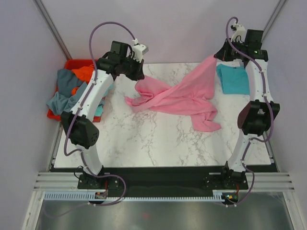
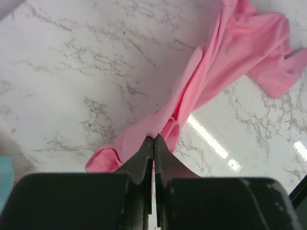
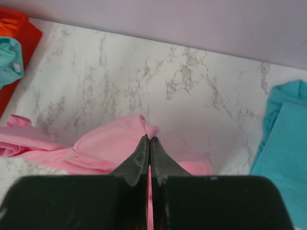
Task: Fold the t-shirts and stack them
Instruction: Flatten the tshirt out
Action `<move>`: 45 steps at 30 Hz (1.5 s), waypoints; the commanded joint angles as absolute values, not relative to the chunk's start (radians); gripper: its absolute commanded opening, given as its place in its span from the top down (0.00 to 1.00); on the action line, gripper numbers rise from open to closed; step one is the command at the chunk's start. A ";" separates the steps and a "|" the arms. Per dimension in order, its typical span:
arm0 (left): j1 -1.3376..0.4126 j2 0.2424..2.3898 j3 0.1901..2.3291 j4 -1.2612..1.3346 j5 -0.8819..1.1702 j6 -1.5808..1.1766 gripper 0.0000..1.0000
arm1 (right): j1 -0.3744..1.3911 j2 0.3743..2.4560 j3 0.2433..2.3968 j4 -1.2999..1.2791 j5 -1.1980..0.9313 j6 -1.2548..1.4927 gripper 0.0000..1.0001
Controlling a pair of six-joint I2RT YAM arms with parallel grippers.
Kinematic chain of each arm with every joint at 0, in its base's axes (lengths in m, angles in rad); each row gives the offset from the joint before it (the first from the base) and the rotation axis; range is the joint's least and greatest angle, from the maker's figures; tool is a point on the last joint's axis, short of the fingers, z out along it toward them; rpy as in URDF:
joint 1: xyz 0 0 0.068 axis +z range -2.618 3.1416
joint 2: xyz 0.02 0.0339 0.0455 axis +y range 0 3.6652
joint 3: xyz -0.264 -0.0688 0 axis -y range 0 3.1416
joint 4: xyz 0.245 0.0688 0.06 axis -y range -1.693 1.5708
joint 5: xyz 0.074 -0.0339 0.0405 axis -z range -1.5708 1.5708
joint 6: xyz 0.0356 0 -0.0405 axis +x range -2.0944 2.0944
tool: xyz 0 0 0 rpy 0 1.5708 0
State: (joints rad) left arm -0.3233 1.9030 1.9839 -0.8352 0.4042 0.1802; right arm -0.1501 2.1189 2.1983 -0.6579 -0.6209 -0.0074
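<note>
We see a pink t-shirt [image 1: 180, 96] on a white table [image 1: 144, 139] with thin grey lines like marble. Right of the pink one is a teal t-shirt [image 1: 232, 79]. Left of it, a red bin [image 1: 74, 63] holds an orange t-shirt [image 1: 84, 73] and a grey-blue t-shirt [image 1: 64, 79]. The arms [image 1: 98, 88] are white and black, with purple cables [image 1: 112, 24].

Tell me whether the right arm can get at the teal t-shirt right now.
Probably, in reach: the teal t-shirt lies uncovered right beside that arm. But the right pincer is shut on an edge of the pink t-shirt, so it would likely have to let go first.
</note>
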 commanded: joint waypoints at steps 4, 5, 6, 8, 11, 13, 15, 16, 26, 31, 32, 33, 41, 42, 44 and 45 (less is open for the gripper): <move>-0.394 1.682 2.016 -0.833 0.262 0.288 0.98 | -0.156 1.810 2.148 -0.634 -0.701 -0.003 1.00; -0.394 1.665 2.014 -0.833 0.253 0.290 0.98 | -0.155 1.780 2.143 -0.634 -0.703 -0.003 1.00; -0.394 1.648 2.007 -0.831 0.242 0.291 0.98 | -0.158 1.719 2.131 -0.632 -0.698 -0.006 1.00; -0.393 1.595 2.003 -0.827 0.213 0.299 0.98 | -0.161 1.652 2.108 -0.632 -0.684 -0.018 1.00; -0.390 1.530 1.999 -0.827 0.204 0.305 0.98 | -0.161 1.499 2.010 -0.611 -0.646 -0.044 1.00; -0.387 1.499 1.988 -0.828 0.209 0.304 0.98 | -0.161 1.387 1.933 -0.607 -0.632 -0.077 1.00; -0.384 1.451 1.967 -0.828 0.212 0.304 0.98 | -0.161 1.280 1.867 -0.621 -0.615 -0.101 1.00; -0.382 1.436 1.956 -0.828 0.213 0.301 0.98 | -0.160 1.250 1.852 -0.643 -0.611 -0.113 1.00; -0.376 1.307 1.715 -0.857 0.299 0.244 0.98 | -0.160 0.999 1.532 -1.299 -0.865 -0.157 0.99; -0.377 1.388 1.720 -0.887 0.313 0.245 0.98 | -0.160 1.078 1.393 -1.393 -1.072 -0.175 0.34; -0.376 1.403 1.712 -0.885 0.313 0.247 0.98 | -0.158 1.135 1.422 -1.341 -1.087 -0.140 0.33; -0.376 1.416 1.709 -0.879 0.313 0.242 0.98 | -0.160 1.167 1.451 -1.312 -1.088 -0.118 0.30; -0.376 1.592 1.681 -0.850 0.337 0.225 0.98 | -0.160 1.665 1.675 -1.063 -0.841 -0.061 0.31; -0.377 1.604 1.683 -0.851 0.334 0.225 0.98 | -0.160 1.722 1.692 -1.062 -0.835 -0.074 0.32; -0.376 1.637 1.684 -0.851 0.325 0.225 0.98 | -0.160 1.894 1.741 -1.071 -0.833 -0.098 0.34; -0.377 1.644 1.684 -0.853 0.325 0.224 0.98 | -0.158 1.946 1.761 -1.072 -0.834 -0.109 0.35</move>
